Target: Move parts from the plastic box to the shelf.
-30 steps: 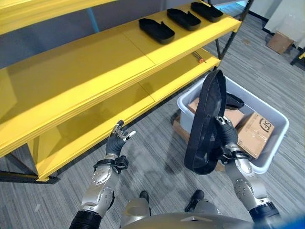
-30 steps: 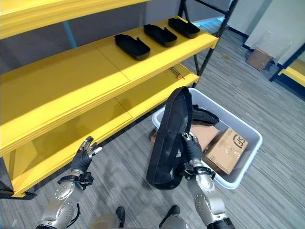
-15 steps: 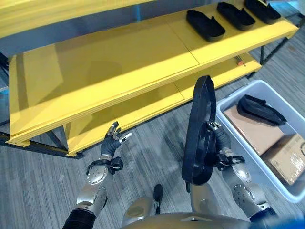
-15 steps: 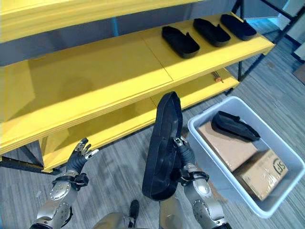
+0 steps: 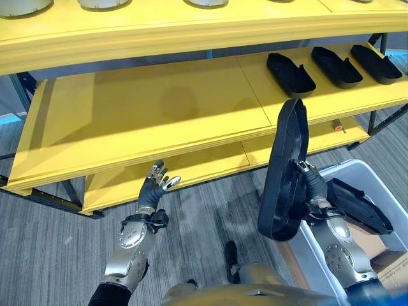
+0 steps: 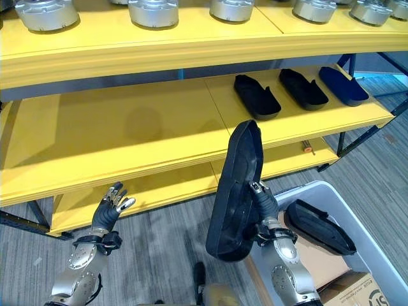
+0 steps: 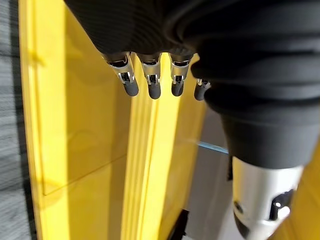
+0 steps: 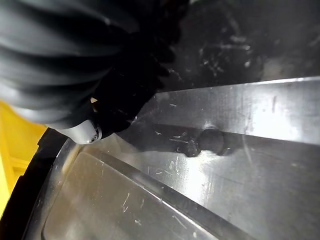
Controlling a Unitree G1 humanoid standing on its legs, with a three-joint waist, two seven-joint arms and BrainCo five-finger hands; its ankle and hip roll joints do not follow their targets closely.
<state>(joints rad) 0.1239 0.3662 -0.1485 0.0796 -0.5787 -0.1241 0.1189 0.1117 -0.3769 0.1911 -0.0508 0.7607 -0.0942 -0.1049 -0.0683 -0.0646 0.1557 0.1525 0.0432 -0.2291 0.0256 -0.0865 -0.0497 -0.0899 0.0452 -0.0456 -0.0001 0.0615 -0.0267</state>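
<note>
The black part (image 5: 284,172), a long shallow tray-shaped moulding, is held nearly upright in the air in front of the shelf (image 5: 146,108), clear of the shelf's boards and just beside the plastic box (image 6: 319,191). The right hand (image 5: 310,188) has its fingers curled round the part's lower half, gripping it from the side nearest the box; in the right wrist view the part's scratched inner surface lies against the hand. A second black part (image 6: 317,226) lies inside the plastic box on top of cardboard boxes (image 6: 347,290), near the box's far rim. Three more black parts (image 6: 256,95) lie side by side on the middle board of the shelf, toward its right end and close to its back edge. The left hand (image 5: 155,185) hangs low before the shelf's bottom board with its fingers loosely spread and nothing in them. Grey round metal parts (image 6: 153,11) stand in a row on the shelf's top board.
</note>
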